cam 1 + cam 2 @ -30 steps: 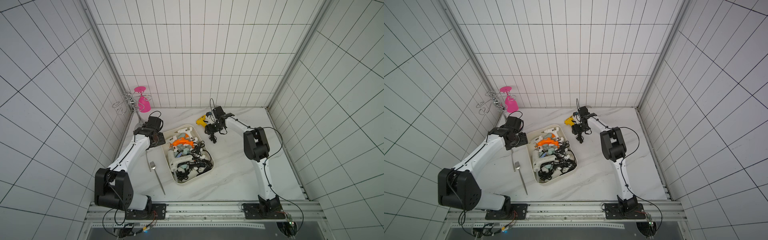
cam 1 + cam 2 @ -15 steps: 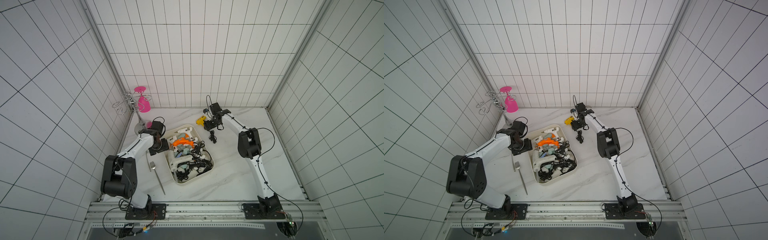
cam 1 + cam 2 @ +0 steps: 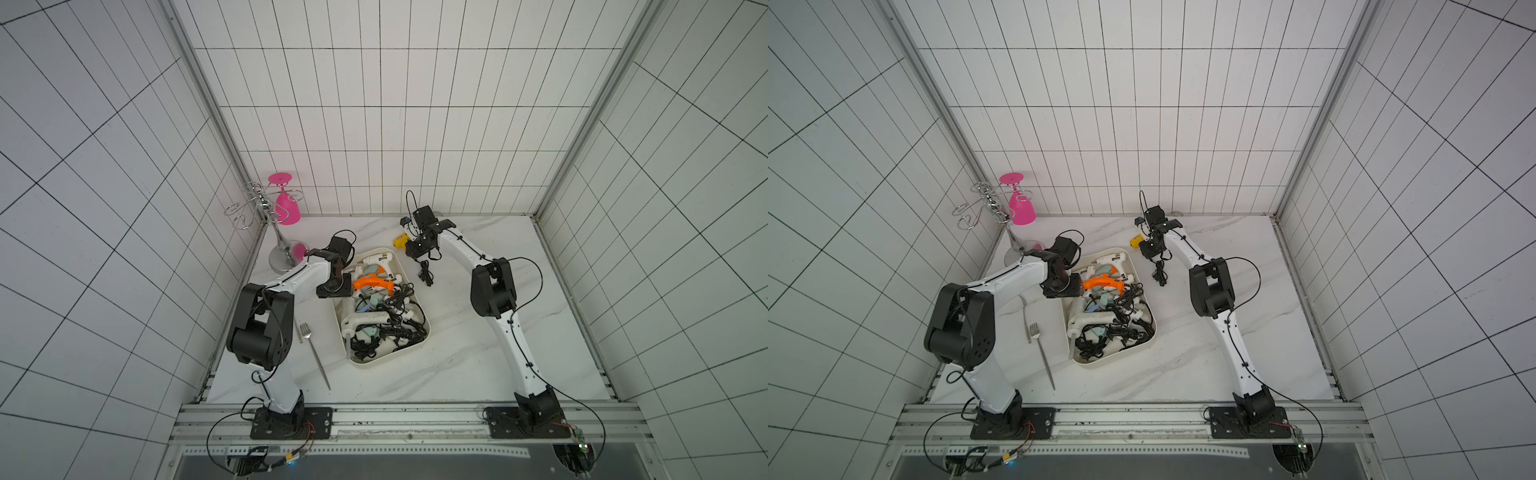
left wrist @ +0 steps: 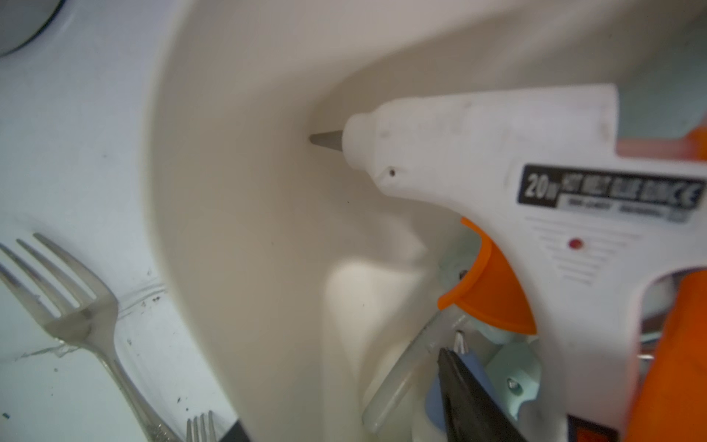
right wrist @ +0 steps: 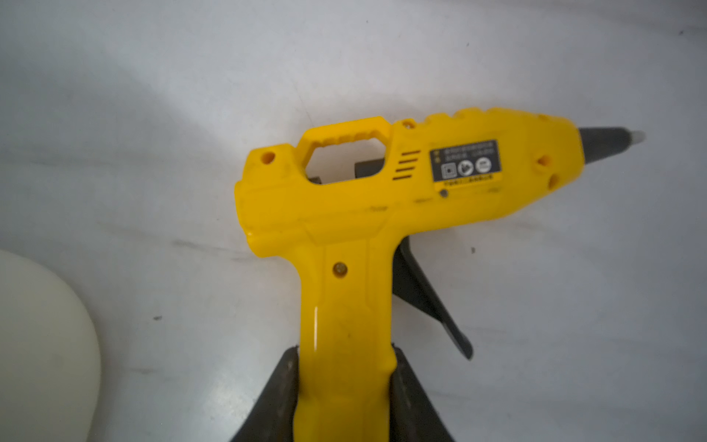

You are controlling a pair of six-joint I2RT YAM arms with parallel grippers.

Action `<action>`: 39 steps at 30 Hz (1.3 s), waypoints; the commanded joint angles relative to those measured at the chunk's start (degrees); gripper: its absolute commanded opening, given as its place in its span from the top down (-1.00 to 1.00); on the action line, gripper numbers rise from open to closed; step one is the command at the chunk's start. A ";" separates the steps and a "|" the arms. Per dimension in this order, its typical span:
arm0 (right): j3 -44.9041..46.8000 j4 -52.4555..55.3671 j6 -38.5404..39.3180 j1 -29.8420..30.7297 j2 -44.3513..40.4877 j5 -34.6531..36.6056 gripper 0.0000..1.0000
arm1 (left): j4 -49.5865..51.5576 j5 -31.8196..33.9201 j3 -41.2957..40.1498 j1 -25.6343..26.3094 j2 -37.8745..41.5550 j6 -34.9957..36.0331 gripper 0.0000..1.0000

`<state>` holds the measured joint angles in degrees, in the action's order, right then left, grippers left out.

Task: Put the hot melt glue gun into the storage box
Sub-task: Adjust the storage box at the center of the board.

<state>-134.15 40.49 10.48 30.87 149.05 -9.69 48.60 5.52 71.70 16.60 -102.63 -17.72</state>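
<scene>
Yellow glue gun [image 5: 344,214] lies flat on the marble table [image 5: 153,114], outside the storage box [image 3: 390,358] and near its far corner; right gripper [image 5: 344,382] is clamped on the gun's handle. Left gripper [image 4: 340,388] sits at the box's left wall, jaws apart, holding nothing.

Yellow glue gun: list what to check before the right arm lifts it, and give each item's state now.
1. Grip: ok. The right tool has its fingers against both sides of the yellow glue gun at the handle.
2. Gun free: ok. It lies flat on the table, and only the tool touches it.
3. Trailing: cannot tell. The cord bundle lies on the table beside the box, and its slack is unclear.
4. Room in the storage box: cannot tell. It is crowded with other glue guns and cords.
5. Left tool out of the way: not ok. It hangs over the box's edge beside the orange glue gun.
</scene>
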 commanded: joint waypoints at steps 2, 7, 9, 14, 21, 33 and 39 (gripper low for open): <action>6.73 -0.58 -2.83 -0.72 -4.72 0.01 0.51 | -5.29 -0.25 4.12 0.53 -2.09 3.22 -0.14; 15.11 -1.86 -8.81 -4.51 -15.22 -1.23 0.60 | -7.14 -1.96 10.70 1.88 -5.49 5.17 -0.18; 18.87 -3.45 -11.38 -6.89 -20.58 -3.62 0.61 | -7.92 0.80 11.59 3.03 -5.31 5.86 -0.25; 21.30 -3.30 -20.20 -13.40 -30.03 -14.68 0.59 | -18.44 5.63 5.79 3.92 3.16 7.67 -0.48; 20.40 1.12 -29.48 -17.10 -34.06 -34.84 0.59 | -27.79 3.00 2.01 4.79 14.72 16.44 -0.52; 45.74 -41.46 -68.28 -14.02 -50.09 -64.45 0.58 | -45.45 -20.93 -8.07 9.30 20.28 33.42 -0.56; 52.68 -56.85 -80.75 -7.32 -53.05 -68.28 0.54 | -49.10 -28.25 -8.54 11.93 18.19 35.10 -0.56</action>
<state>-83.68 -3.97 -61.39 20.56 97.78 -72.40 3.55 -16.84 63.18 27.77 -83.22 15.14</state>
